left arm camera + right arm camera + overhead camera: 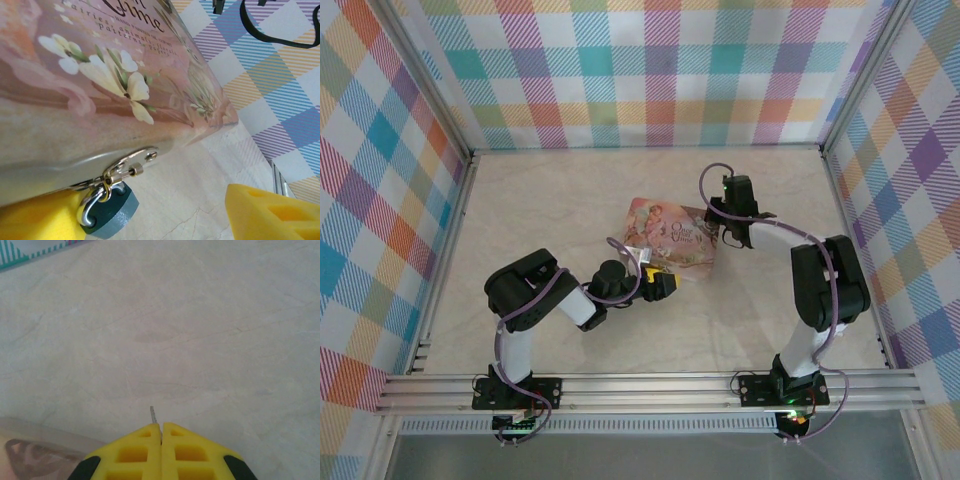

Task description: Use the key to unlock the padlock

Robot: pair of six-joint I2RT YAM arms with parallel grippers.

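Observation:
The small blue-grey padlock (107, 212) hangs by its metal shackle from the hasp (131, 165) on the front edge of the pink picture tin (100, 80). My left gripper (150, 202) is open at that edge, and the padlock rests against its left yellow finger (35, 217); the other finger (272, 212) stands well apart. From above, the left gripper (663, 282) sits at the tin's (670, 238) near side. My right gripper (161, 428) is shut on the key (153, 414), whose thin silvery tip pokes out over the bare table. It hovers by the tin's right edge (734, 236).
Checked cloth walls (650, 70) enclose the marble-patterned table (550, 210) on three sides. A corner of the tin (30, 455) shows low left in the right wrist view. A black cable (280, 30) loops in front of the far wall.

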